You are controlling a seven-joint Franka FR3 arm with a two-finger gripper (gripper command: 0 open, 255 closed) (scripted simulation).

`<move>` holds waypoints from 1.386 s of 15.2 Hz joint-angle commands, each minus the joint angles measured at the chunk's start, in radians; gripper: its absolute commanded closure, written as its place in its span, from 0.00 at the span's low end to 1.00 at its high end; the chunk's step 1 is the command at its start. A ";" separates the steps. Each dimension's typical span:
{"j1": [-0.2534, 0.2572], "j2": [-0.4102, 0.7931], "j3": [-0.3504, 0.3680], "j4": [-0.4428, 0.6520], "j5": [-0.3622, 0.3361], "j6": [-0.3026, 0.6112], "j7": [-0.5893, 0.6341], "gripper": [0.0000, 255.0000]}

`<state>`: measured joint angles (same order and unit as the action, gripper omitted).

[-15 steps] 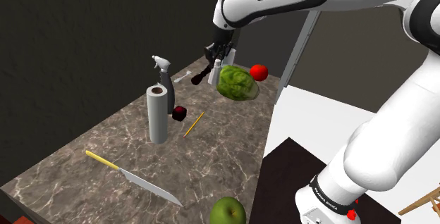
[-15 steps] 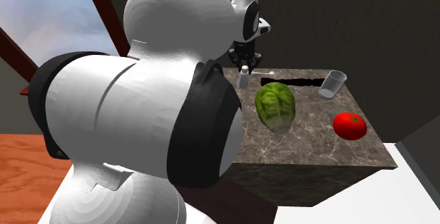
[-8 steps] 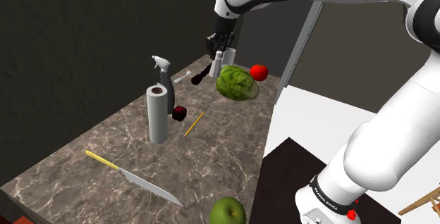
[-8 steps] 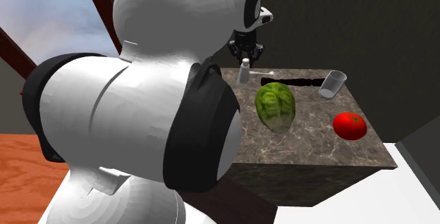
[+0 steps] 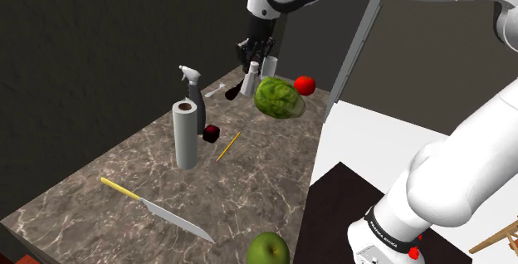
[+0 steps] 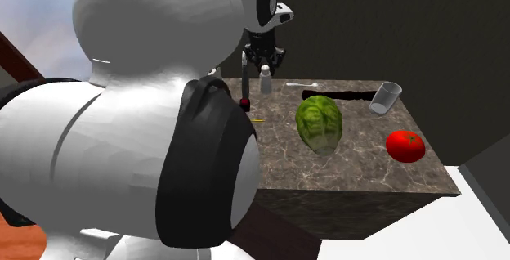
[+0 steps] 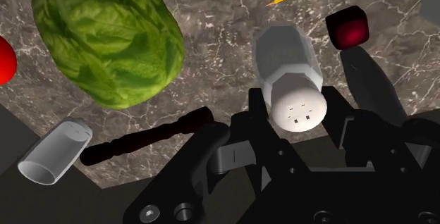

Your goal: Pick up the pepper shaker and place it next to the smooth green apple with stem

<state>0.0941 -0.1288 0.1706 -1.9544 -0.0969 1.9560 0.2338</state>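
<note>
Green apple (image 5: pixel 268 249) at the shoulder view's bottom edge, partly cut off, well apart from the pepper shaker (image 5: pixel 251 79).
Beyond the lettuce (image 5: pixel 276 98), upper centre, the black gripper (image 5: pixel 252 63) pinches the white shaker over the marble counter (image 5: pixel 249 179); its fingertips are hard to make out.

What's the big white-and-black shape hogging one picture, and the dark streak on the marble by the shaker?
Second exterior view: that is the robot's arm, so close to the camera that it hides much of the marble countertop. Wrist view: the streak is a solid, handle-like object lying beside the pepper shaker.
</note>
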 commanded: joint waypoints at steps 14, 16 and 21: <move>0.145 -0.117 0.207 -0.099 0.034 -0.048 0.334 1.00; 0.163 -0.115 0.239 -0.092 0.037 -0.058 0.383 1.00; 0.207 -0.090 0.323 -0.055 0.035 -0.084 0.510 1.00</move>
<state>0.2900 -0.2103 0.4774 -2.0057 -0.0674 1.8788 0.7178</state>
